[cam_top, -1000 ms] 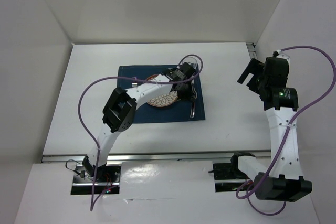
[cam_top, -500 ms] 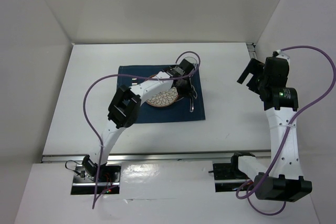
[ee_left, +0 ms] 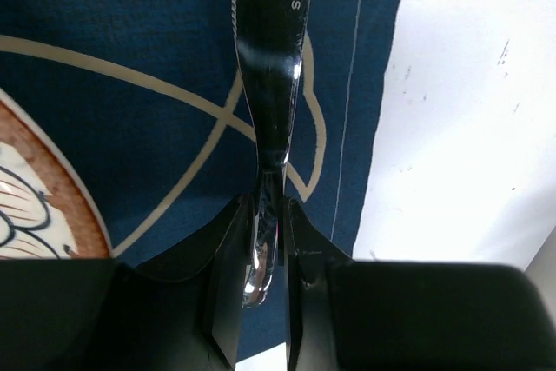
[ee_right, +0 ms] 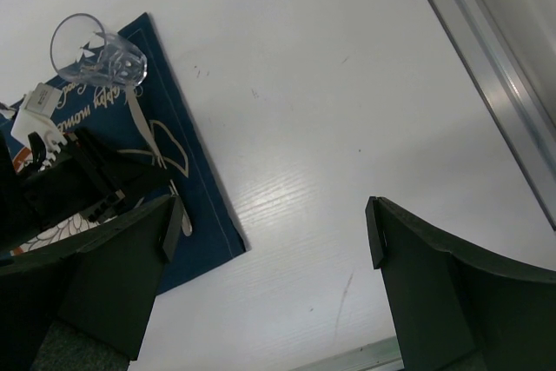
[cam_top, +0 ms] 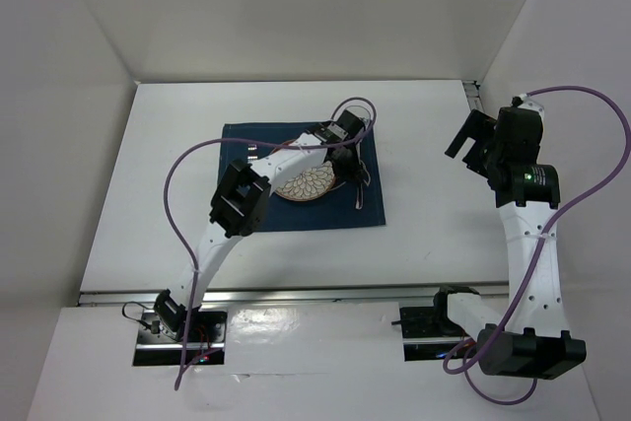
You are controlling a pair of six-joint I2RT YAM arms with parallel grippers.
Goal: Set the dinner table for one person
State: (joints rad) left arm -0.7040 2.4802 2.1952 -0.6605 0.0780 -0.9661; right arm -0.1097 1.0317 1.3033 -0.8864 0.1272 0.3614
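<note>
Above the navy placemat (ee_left: pixel 130 32), the left gripper (ee_left: pixel 265 215) is clamping a shiny metal utensil (ee_left: pixel 269 58) by its narrow neck — patterned plate (ee_left: pixel 26 188) lying just beside. The placemat is resting on the white dinner table (ee_left: pixel 469 128); off to the right, the right gripper (ee_right: pixel 271 232) is hanging wide open, empty.

The top view looks down from above and behind the arm bases, far enough back to take in the whole white surface (cam_top: pixel 444 224), with the navy placemat (cam_top: pixel 296 216) near its middle. The left wrist view sits very close over the placemat's right edge, looking past the left pincer (ee_left: pixel 265 215) along a steel utensil (ee_left: pixel 269 67). The right wrist view hangs higher, to the right of the placemat, and looks back toward it between the fingers of the right pincer (ee_right: pixel 269 215). All three views share the placemat's right edge, and probably the utensil too.
</note>
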